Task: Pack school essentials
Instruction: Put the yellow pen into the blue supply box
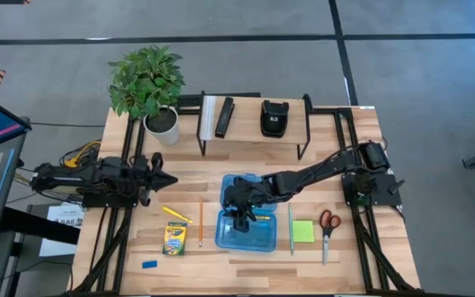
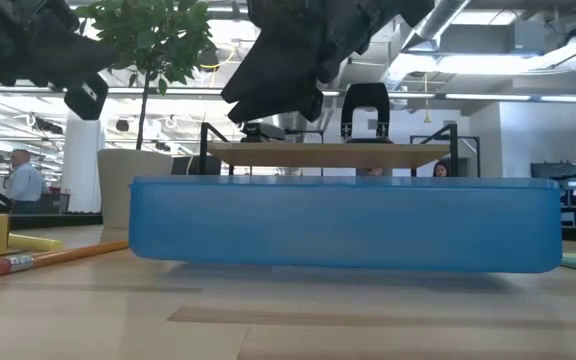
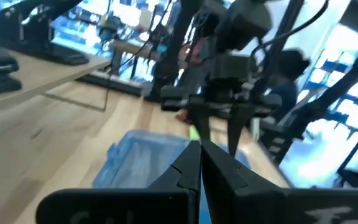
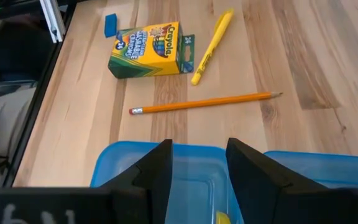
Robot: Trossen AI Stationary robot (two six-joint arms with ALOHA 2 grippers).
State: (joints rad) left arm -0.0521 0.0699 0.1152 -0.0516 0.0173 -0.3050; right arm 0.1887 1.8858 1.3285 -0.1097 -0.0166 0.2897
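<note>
where wrist shows eraser [image 4: 110,25], low doesn't.

The table [image 4: 303,56] is pale wood with visible grain, smooth and matt. The bin [image 2: 348,225] is translucent blue plastic, slightly glossy. The crayon box [image 4: 146,48] is printed card. The fingers [image 4: 157,171] are matt black.

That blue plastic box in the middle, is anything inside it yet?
The right claw hangs open over the blue box. A bit of something yellow shows inside, between its fingers; the claw covers the rest.
</note>
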